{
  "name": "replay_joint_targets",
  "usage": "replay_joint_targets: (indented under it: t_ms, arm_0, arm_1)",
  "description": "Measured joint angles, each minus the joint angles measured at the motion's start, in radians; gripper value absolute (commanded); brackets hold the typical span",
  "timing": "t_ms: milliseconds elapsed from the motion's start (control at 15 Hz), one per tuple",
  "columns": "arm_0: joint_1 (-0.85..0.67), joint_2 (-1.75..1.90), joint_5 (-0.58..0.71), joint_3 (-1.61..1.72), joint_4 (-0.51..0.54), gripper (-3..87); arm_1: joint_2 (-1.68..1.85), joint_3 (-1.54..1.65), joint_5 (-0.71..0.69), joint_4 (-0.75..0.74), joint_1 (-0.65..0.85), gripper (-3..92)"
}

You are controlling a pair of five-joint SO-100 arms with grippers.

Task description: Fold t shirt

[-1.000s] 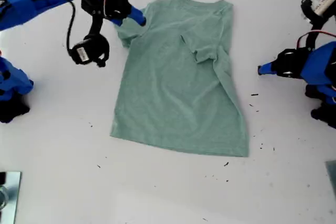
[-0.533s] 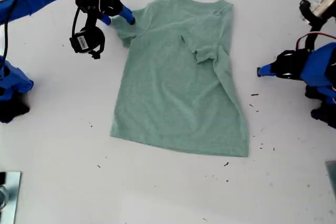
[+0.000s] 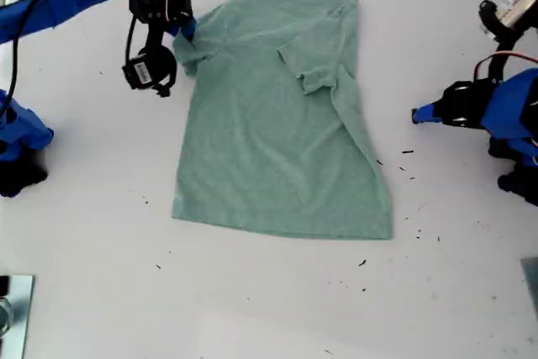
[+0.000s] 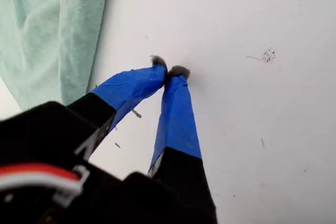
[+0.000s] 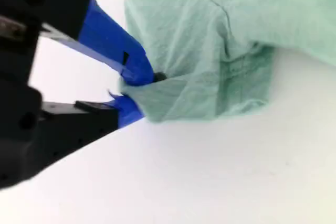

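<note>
My second gripper (image 5: 137, 94) has its blue fingers (image 5: 123, 59) clamped on the sleeve edge of the t shirt (image 3: 277, 115), cloth bunched between the tips. The sage-green shirt lies spread on the white table (image 3: 269, 308), one sleeve folded over its chest. My first gripper (image 4: 169, 71) rests well apart from the hem, fingertips (image 4: 178, 72) pressed together on nothing.

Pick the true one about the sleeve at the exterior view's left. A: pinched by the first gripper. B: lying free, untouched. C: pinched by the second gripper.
C: my second gripper has its blue fingers shut on the sleeve edge of the sage-green cloth T-shirt; my first gripper is shut over bare table.
</note>
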Motion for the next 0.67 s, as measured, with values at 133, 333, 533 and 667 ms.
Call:
replay_joint_targets:
  t_ms: [133,333,533,667]
  arm_0:
    - [0.043,0.130,0.002,0.038,-0.006,-0.2]
    - [0.222,0.155,-0.005,-0.112,-0.087,-0.2]
    - [0.331,-0.075,-0.003,-0.276,-0.268,0.7]
    - [0.331,-0.284,-0.006,-0.425,-0.331,27.5]
  arm_1:
    - [0.000,0.000,0.000,0.000,0.000,2.5]
    - [0.000,0.000,0.000,0.000,-0.002,2.5]
    - [0.000,0.000,0.000,0.000,-0.002,2.5]
    - [0.000,0.000,0.005,0.000,-0.006,2.5]
